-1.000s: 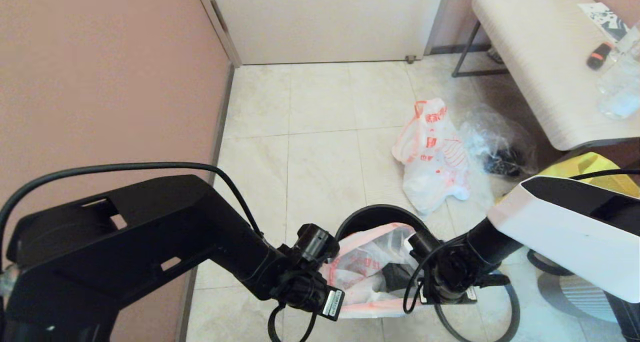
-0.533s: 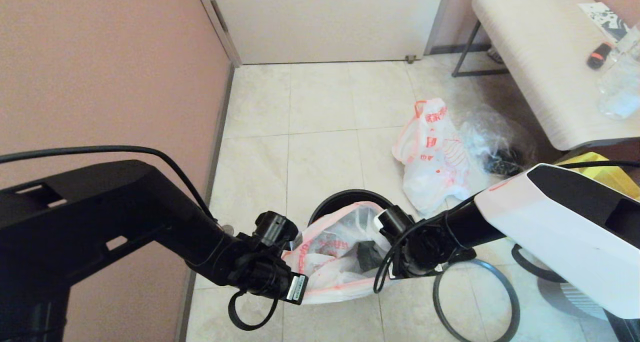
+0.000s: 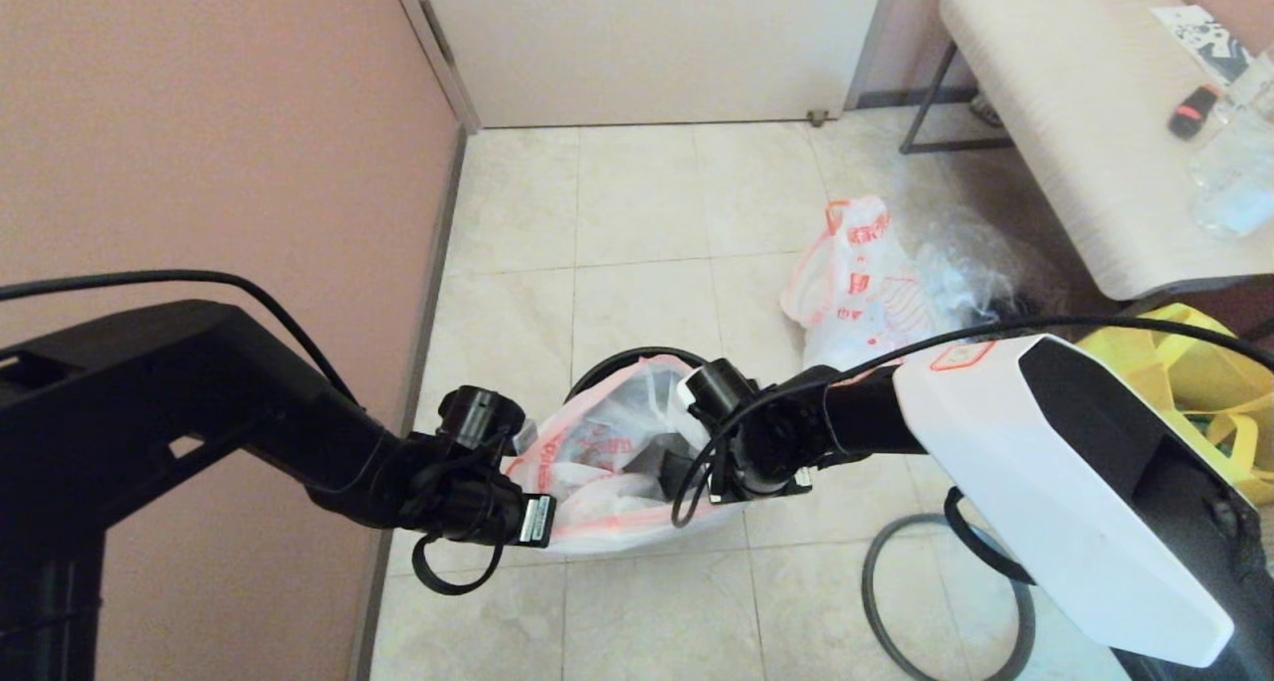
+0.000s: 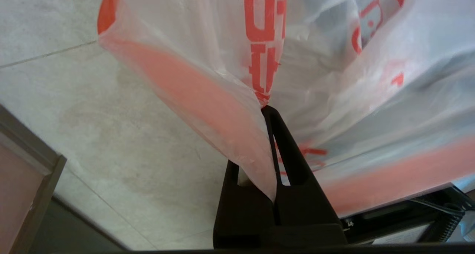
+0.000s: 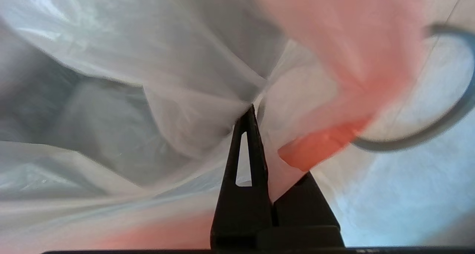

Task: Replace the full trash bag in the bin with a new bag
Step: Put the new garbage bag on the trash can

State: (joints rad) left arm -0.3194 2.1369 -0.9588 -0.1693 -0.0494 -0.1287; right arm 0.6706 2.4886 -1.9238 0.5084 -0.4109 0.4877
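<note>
The new bag (image 3: 607,452), thin, white and pink-banded at its mouth, hangs stretched between both grippers. My left gripper (image 4: 265,107) is shut on the mouth's edge at the left, and my right gripper (image 5: 252,107) is shut on the film at the right. The bag's mouth hangs over the black bin (image 3: 637,355), of which only the far rim shows behind it. Dark shapes show through the film. The bin's grey ring (image 3: 868,581) lies on the floor to the right. The full trash bag (image 3: 861,283), small with orange print, lies on the tiles farther back.
A pink wall (image 3: 199,143) runs close along the left. A clear bag with dark contents (image 3: 980,273) and a yellow tote (image 3: 1194,362) sit at the right, beside a white bench (image 3: 1055,113). A door (image 3: 647,44) closes the far end.
Both arms have carried the stretched bag to the left and farther away. The bin's rim has shifted the same way with it. The grey ring has stayed on the floor.
</note>
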